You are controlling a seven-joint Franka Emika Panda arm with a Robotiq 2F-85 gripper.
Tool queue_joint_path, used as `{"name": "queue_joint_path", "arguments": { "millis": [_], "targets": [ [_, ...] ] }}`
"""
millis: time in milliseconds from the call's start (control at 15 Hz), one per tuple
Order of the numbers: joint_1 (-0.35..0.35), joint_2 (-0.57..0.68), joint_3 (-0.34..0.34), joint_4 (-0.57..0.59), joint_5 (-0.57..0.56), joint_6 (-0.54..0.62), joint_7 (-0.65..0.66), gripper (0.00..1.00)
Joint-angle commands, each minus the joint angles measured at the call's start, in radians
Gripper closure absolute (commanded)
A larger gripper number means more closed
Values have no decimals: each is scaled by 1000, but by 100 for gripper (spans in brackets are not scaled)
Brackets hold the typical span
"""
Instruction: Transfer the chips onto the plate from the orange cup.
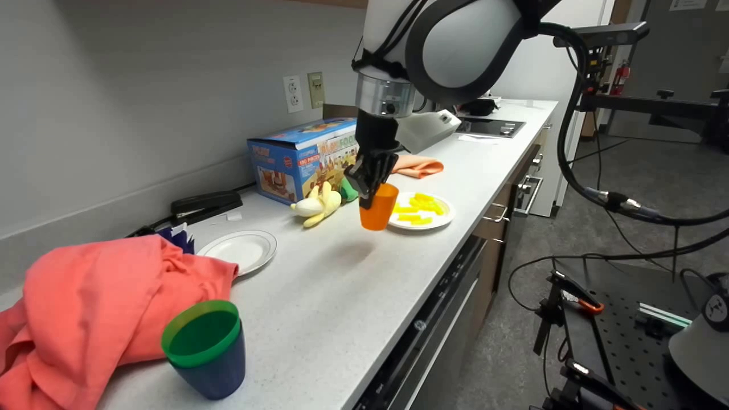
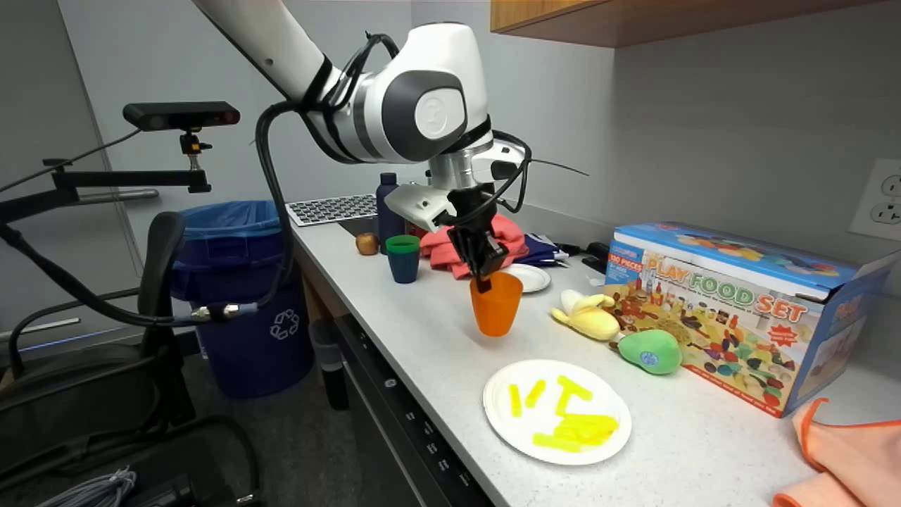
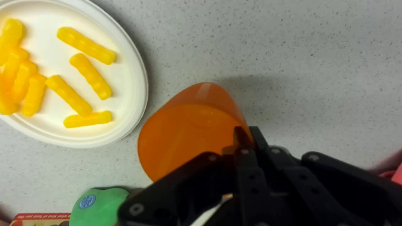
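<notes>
The orange cup (image 1: 379,209) is held above the counter beside the plate, nearly upright with a slight tilt. It also shows in an exterior view (image 2: 497,306) and in the wrist view (image 3: 188,138), where no chips show inside. My gripper (image 3: 250,133) is shut on the cup's wall, one finger inside and one outside. The gripper also shows in an exterior view (image 2: 483,283). The round white plate (image 2: 503,422) lies on the counter, its rim also in the wrist view (image 3: 139,81). Several yellow chips (image 2: 584,428) lie on it, some piled and some loose (image 3: 90,76).
A play food box (image 2: 711,310) stands by the wall, with a toy banana (image 2: 591,318) and green pear (image 2: 651,352) before it. A plain plate (image 1: 242,250), coral cloth (image 1: 114,296) and green-and-blue cup (image 1: 208,353) stand farther along. A peach cloth (image 2: 852,458) lies past the plate.
</notes>
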Motion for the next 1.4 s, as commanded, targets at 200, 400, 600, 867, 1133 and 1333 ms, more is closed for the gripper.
{"name": "queue_joint_path", "arguments": {
  "millis": [200,400,600,867,1133,1333],
  "targets": [
    [19,45,-3,13,-21,-8,21,99],
    [23,59,-6,14,-29,-12,28,99],
    [26,67,-7,16,-35,-19,31,99],
    [34,54,-7,14,-49,-30,42,53],
    [45,23,-5,12,-110,-52,78,25],
    [50,-14,5,9,-114,-79,75,2]
  ]
}}
